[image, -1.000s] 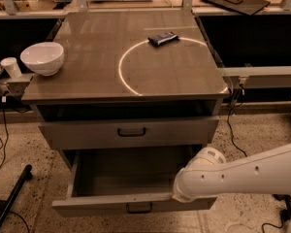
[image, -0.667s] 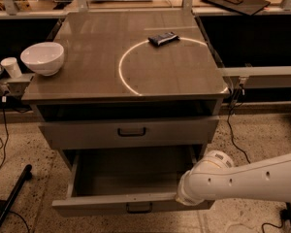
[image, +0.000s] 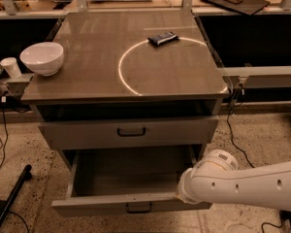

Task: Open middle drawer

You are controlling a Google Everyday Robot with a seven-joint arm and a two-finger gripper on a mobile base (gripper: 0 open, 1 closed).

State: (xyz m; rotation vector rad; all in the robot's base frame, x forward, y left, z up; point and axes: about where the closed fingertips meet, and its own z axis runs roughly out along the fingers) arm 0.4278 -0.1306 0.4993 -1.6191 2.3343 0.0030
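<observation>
Camera view is showing the middle drawer [image: 102,206] pulled out, gripper [image: 183,194] at its four o'clock; grip I cannot tell; I'm planning withdrawal.

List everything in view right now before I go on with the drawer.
cabinet: one, grey-brown top, centre
light ring: one, white, on the cabinet top
bowl: one, white, top's left edge
packet: one, dark, on the ring's far side
cup: one, white, ledge left of cabinet
upper drawer: one, grey, shut
middle drawer: one, grey, pulled out, nothing seen inside
arm: one, white, lower right
gripper: one, hidden behind the arm's end, at the middle drawer's right front corner
</observation>
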